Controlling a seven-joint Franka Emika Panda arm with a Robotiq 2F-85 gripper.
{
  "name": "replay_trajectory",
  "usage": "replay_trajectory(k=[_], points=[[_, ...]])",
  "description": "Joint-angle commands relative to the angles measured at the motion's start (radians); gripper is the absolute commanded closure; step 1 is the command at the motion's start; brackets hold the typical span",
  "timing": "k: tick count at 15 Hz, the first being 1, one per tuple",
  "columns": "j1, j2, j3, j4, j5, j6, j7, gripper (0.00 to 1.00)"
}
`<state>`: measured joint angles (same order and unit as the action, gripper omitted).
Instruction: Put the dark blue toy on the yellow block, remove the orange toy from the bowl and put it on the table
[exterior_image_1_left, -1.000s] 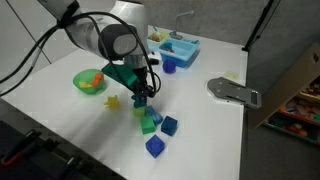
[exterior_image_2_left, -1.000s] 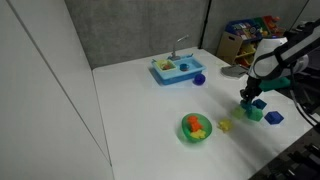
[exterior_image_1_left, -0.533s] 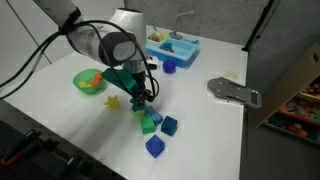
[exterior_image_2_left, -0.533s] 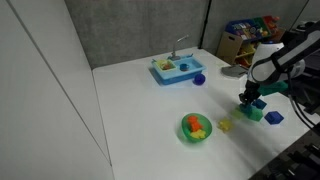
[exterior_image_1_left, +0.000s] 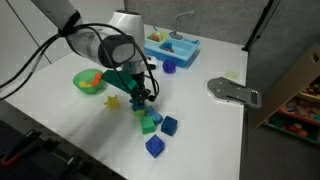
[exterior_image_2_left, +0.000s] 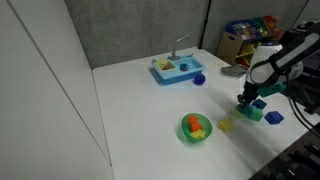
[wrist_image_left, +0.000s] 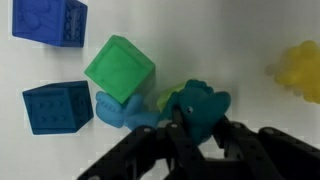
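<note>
My gripper (wrist_image_left: 188, 122) is shut on the dark blue toy (wrist_image_left: 200, 105), a teal knobbly figure, and holds it on top of the lime-green block. In both exterior views the gripper (exterior_image_1_left: 139, 98) (exterior_image_2_left: 246, 103) hangs by the cluster of cubes. The yellow star-shaped toy (exterior_image_1_left: 113, 101) lies on the table a short way off toward the bowl; it also shows at the right edge of the wrist view (wrist_image_left: 300, 70) and in an exterior view (exterior_image_2_left: 224, 125). The green bowl (exterior_image_1_left: 80, 86) (exterior_image_2_left: 185, 134) holds the orange toy (exterior_image_1_left: 93, 79) (exterior_image_2_left: 193, 124).
Blue cubes (wrist_image_left: 57, 106) (wrist_image_left: 47, 20) and a green cube (wrist_image_left: 119, 68) sit close under the gripper, with a light blue toy (wrist_image_left: 125, 112). More cubes (exterior_image_1_left: 169, 125) (exterior_image_1_left: 154, 146) lie near the table front. A light-blue tray (exterior_image_1_left: 175, 46) and a purple-blue piece (exterior_image_1_left: 168, 66) stand behind.
The gripper has come down slightly with the dark blue toy in it. Nothing else has moved.
</note>
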<state>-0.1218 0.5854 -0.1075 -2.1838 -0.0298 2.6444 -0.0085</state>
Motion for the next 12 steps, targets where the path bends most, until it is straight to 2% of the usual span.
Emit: replay_trajectory(k=[1,5,6,12], points=[[-0.003,-0.019,0.006,-0.005,-0.002,-0.002,-0.019,0.37],[0.007,-0.051,0.007,-0.022,0.0,-0.018,-0.011,0.03],[0.008,-0.06,0.009,-0.024,0.002,-0.03,-0.009,0.0],[0.056,-0.135,-0.009,-0.021,-0.015,-0.146,0.057,0.0]])
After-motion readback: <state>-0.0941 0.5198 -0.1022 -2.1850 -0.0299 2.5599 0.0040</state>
